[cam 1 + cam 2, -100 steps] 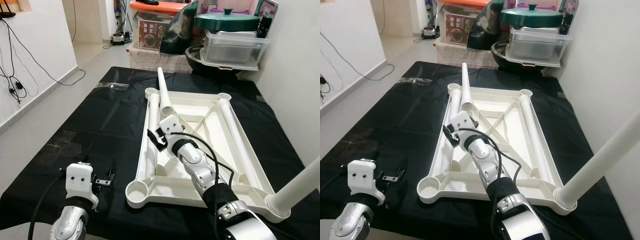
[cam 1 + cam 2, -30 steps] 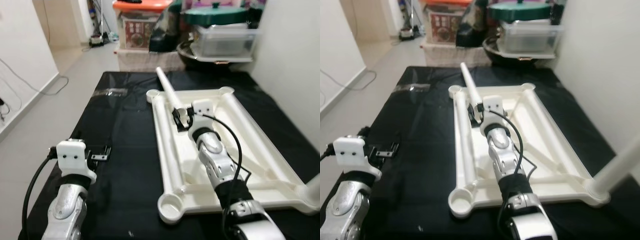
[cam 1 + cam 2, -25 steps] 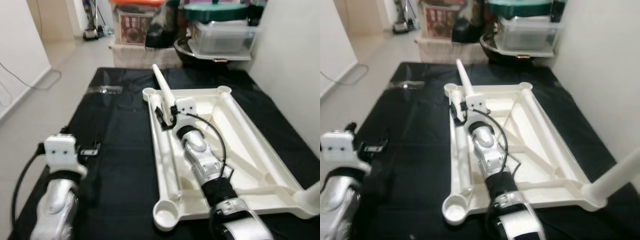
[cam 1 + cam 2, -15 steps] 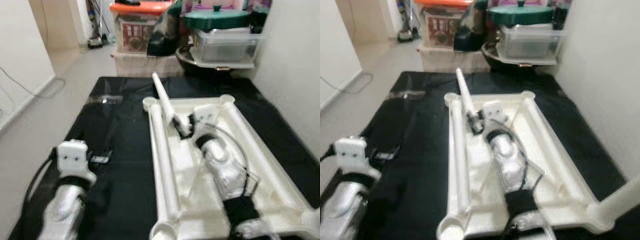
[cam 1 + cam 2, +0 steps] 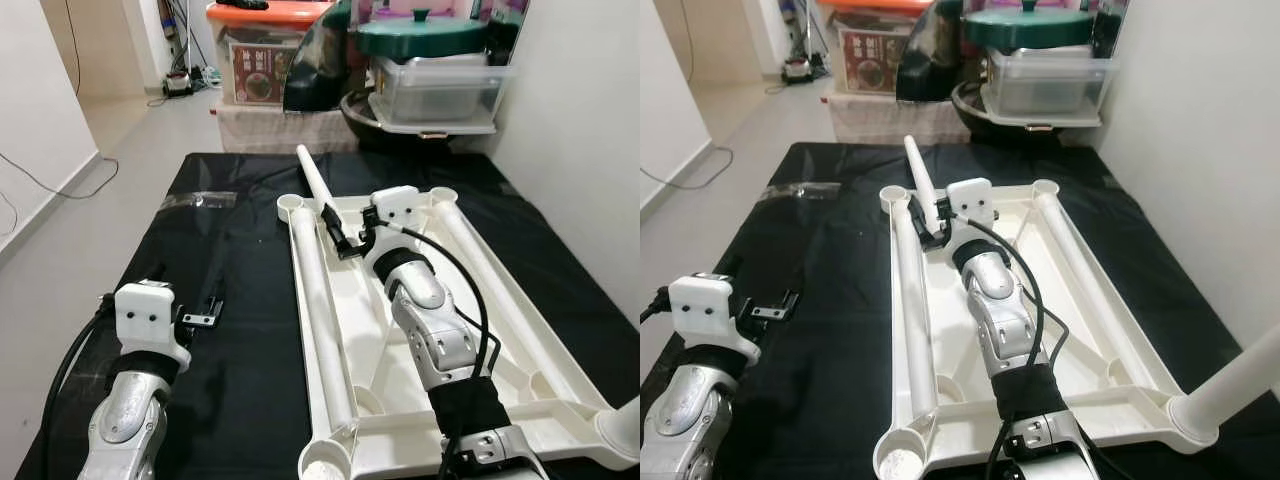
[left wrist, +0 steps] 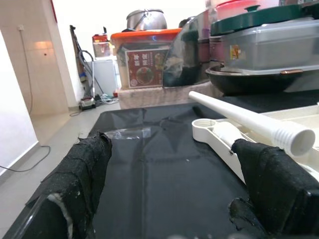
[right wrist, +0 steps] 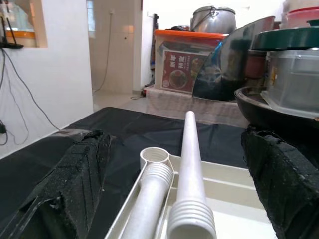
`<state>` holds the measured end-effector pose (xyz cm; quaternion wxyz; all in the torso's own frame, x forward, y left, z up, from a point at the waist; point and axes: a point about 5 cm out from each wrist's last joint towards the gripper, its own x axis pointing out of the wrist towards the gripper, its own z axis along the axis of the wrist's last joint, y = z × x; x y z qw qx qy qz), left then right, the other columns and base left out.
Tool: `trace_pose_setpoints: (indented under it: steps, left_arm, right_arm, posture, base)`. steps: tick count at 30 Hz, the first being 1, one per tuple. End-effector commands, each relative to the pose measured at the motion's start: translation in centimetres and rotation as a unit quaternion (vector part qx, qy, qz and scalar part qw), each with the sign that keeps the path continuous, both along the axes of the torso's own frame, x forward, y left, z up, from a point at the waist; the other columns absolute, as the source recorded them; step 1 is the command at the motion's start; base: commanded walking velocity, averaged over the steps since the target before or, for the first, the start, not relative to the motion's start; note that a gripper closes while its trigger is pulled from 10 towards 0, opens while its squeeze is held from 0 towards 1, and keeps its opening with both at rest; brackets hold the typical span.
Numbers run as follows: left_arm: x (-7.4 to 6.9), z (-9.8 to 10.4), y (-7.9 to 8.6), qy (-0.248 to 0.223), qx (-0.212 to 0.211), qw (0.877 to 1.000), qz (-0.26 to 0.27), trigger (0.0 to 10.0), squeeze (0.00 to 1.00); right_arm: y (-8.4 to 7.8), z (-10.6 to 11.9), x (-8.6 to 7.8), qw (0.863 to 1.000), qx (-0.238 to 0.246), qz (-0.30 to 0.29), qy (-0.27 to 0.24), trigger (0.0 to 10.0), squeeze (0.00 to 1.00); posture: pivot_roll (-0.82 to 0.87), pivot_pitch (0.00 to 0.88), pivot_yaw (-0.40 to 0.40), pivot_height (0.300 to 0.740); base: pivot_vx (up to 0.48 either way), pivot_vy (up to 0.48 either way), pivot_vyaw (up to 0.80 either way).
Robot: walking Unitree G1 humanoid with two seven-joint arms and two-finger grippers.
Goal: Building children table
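Note:
A white children's table top point(image 5: 400, 330) lies upside down on the black mat point(image 5: 240, 260). One white leg point(image 5: 318, 300) lies along its left rim and another point(image 5: 485, 265) along its right rim. A third leg point(image 5: 1240, 375) stands in the near right corner socket. A loose leg point(image 5: 316, 183) slants up over the far left corner socket point(image 5: 289, 204). My right gripper point(image 5: 340, 232) is open, its fingers point(image 7: 79, 179) on either side of that leg's threaded end point(image 7: 192, 221). My left gripper point(image 5: 205, 312) hovers open low over the mat, left of the table top.
Storage boxes point(image 5: 265, 60), a dark wok point(image 5: 400, 115) and a clear tub with a green lid point(image 5: 430, 40) crowd the mat's far edge. A white wall point(image 5: 590, 120) runs along the right. A strip of clear tape lies on the mat's far left.
The camera has swung and steadied. My right gripper has reached farther, from beside the left rim leg to the loose leg's threaded end. The left gripper stays over the mat.

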<state>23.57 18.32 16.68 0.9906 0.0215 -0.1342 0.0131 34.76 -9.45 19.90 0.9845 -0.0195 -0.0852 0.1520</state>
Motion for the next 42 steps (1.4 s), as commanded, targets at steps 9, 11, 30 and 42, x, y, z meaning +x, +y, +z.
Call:
trace_pose_setpoints:
  steps: [9,11,30,42]
  left_arm:
    - [-0.1,-0.1,-0.1,0.001,0.002,1.0,0.0,10.0,0.0]
    - [-0.1,0.0,-0.1,-0.001,0.003,1.0,-0.002,10.0,0.0]
    - [0.0,-0.5,-0.7,0.016,0.002,1.0,-0.016,10.0,0.0]
    - [-0.2,-0.7,0.7,0.019,-0.002,0.999,0.036,10.0,0.0]
  right_arm:
    - [0.2,-0.1,0.0,1.0,-0.019,-0.001,0.005,10.0,0.0]
    - [0.2,-0.3,0.0,1.0,-0.01,-0.004,0.01,10.0,0.0]
    - [0.2,-0.4,0.1,1.0,-0.01,0.003,0.02,10.0,0.0]
    - [0.7,-0.8,0.2,0.999,-0.011,0.023,0.041,10.0,0.0]
  posture:
    - [0.04,0.0,-0.049,0.74]
    - [0.04,0.0,-0.045,0.74]
    - [0.05,0.0,-0.051,0.74]
    - [0.05,0.0,-0.06,0.74]
  base:
    - [0.314,0.0,0.0]
    - [0.313,0.0,0.0]
    - [0.033,0.0,0.0]
    - [0.0,0.0,0.0]
